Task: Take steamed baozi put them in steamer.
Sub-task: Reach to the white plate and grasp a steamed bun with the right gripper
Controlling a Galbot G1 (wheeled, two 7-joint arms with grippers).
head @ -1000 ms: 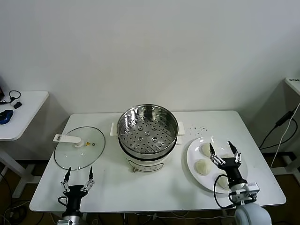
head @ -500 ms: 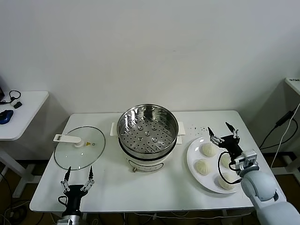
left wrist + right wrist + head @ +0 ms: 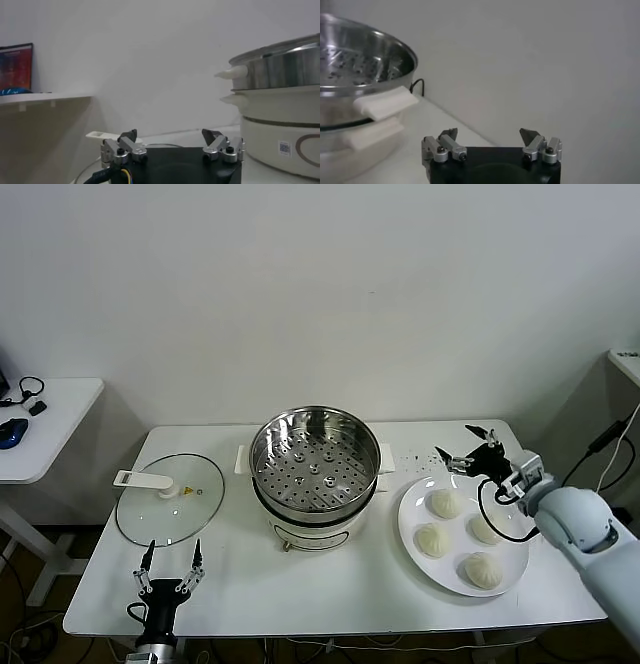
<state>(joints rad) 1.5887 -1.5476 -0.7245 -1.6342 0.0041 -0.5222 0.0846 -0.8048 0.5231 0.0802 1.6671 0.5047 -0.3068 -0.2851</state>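
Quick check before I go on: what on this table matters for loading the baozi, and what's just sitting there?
Job:
steamed baozi, four on the plate
steamer, uncovered, empty
right claw, open beyond the plate
left claw, open, parked

Lying about:
glass lid

Legible text: none | steamer (image 3: 280, 145) white base, lower right of left wrist view: small square code label, unreadable | glass lid (image 3: 170, 498), left of head view: small yellow mark near handle, unreadable

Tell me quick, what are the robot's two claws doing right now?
Left gripper: open, empty, parked at the table's near edge by the glass lid.
Right gripper: open, empty, above the far edge of the plate of buns.
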